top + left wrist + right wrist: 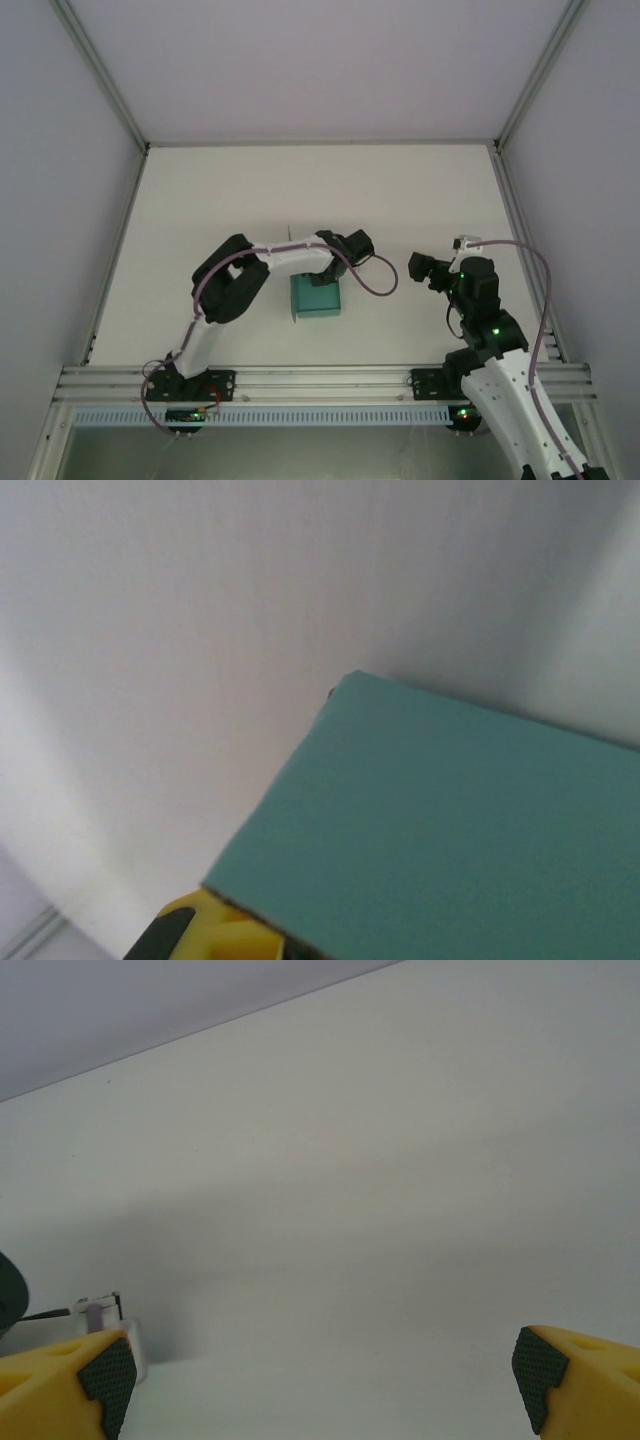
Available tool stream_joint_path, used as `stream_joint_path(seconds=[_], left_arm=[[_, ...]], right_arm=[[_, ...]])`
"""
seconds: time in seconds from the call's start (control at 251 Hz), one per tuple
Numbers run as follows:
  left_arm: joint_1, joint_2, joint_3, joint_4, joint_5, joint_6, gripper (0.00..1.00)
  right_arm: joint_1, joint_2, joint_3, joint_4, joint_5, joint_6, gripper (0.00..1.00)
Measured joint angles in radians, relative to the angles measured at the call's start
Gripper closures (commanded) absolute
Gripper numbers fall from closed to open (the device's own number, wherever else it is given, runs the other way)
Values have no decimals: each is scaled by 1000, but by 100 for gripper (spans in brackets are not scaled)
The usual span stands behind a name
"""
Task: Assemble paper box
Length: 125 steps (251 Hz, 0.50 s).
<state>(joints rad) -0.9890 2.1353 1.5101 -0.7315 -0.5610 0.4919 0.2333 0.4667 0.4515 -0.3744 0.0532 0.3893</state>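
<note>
While left arm (pixel 235 280) reaches over it, teal thin-card paper box (pixel 318 300) sits mid-width on white tabletop (pixel 200 200), nearer near edge than far. Left jaws at box's far side; yellow fingertip (pixel 185 935) meets card edge, but clamped or not, cannot tell. Right jaws spread wide, empty, right of box, apart from it. Likely step: folding wall up. Do well: press along crease, bring right jaws in as brace, go gently, thin card buckles.

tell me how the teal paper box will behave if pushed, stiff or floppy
The paper box looks like thin card, so it's probably light and would slide on the smooth table. Its flat panels may buckle under a firm squeeze.
</note>
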Motion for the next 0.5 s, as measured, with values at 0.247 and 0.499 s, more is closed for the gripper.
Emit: stream_joint_path(seconds=[0.247,0.499], left_arm=[[12,-19,-10,67,20,13,57],[15,-120,-62,87,154,35,34]], right_arm=[[-42,0,-9,4,-39,6,1],[-86,2,-31,5,-92,7,1]])
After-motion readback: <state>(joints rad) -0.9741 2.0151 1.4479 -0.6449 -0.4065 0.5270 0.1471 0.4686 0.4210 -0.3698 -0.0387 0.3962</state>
